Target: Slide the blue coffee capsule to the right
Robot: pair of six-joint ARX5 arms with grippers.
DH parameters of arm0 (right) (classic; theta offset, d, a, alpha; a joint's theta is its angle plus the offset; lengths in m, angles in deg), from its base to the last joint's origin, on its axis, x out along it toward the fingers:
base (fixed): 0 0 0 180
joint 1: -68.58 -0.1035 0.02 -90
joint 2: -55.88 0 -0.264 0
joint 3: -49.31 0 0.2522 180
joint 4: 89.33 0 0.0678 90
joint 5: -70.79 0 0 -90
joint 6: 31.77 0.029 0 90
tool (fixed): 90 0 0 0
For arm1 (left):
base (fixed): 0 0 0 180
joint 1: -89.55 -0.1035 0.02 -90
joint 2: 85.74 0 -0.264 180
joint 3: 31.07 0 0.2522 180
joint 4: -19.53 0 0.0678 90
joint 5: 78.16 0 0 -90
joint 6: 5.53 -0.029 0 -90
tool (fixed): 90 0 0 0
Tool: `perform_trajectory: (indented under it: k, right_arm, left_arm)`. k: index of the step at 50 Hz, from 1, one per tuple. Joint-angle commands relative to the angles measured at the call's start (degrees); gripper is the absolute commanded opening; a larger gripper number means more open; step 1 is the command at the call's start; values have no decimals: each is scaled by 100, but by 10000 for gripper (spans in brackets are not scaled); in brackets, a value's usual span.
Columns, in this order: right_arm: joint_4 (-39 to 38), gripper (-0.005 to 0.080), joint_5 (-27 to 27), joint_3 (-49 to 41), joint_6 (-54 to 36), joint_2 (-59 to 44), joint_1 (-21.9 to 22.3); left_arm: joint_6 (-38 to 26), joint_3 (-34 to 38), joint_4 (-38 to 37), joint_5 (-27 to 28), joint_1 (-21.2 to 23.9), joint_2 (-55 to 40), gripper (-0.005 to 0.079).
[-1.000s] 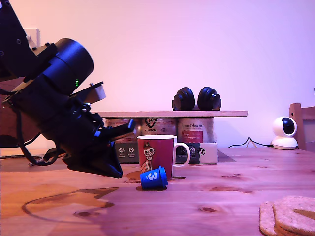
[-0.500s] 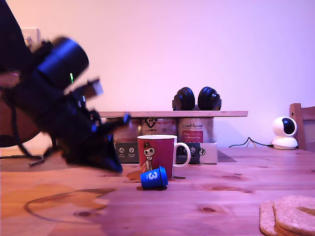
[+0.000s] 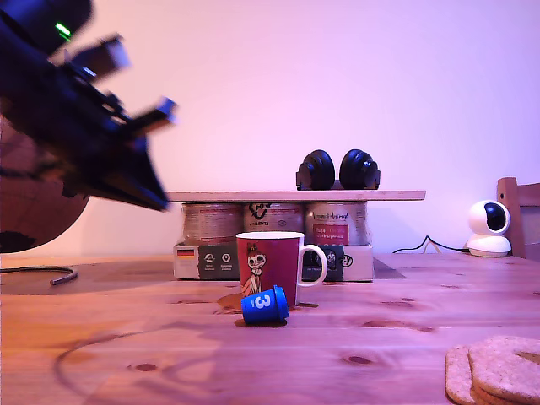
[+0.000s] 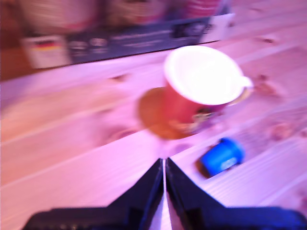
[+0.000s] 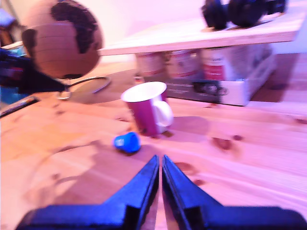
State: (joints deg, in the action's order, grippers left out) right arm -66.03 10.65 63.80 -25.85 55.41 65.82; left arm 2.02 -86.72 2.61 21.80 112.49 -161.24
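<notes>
First wrist view: end effector (image 4: pixel 164 167) closed, empty.

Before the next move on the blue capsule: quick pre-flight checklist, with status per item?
1. Blue coffee capsule located: ok. It lies on its side on the table, in front of the red mug in the exterior view.
2. Capsule free of contact: ok. No jaws touch it in any view.
3. My first gripper jaws: ok, shut and empty, capsule ahead of the tips.
4. My second gripper jaws: ok, shut and empty.
5. Path toward the exterior view's right: ok. Bare wood beside the capsule; the round mats sit far off.
6. Arm steady: not ok, it is motion-blurred and raised at the exterior view's left.
</notes>
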Motion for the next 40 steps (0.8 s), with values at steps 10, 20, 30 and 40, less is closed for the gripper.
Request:
perform_trajectory:
  k: [10,20,30,40]
  right_arm:
    - [-20,-12,-378,-28,-35,37,-22]
    - [-15,-12,-496,-28,-35,37,-22]
    - [-2,-12,-494,-28,-33,37,-22]
    - [-4,-12,-494,-28,-33,37,-22]
  left_arm:
    - [-461,22,-824,-37,-702,706,-19]
    - [-708,22,-1281,-35,-1213,1198,-19]
    - [-807,33,-1652,-35,-1615,1735,-19]
    - [-804,155,-1788,-42,-1888,2420,-19]
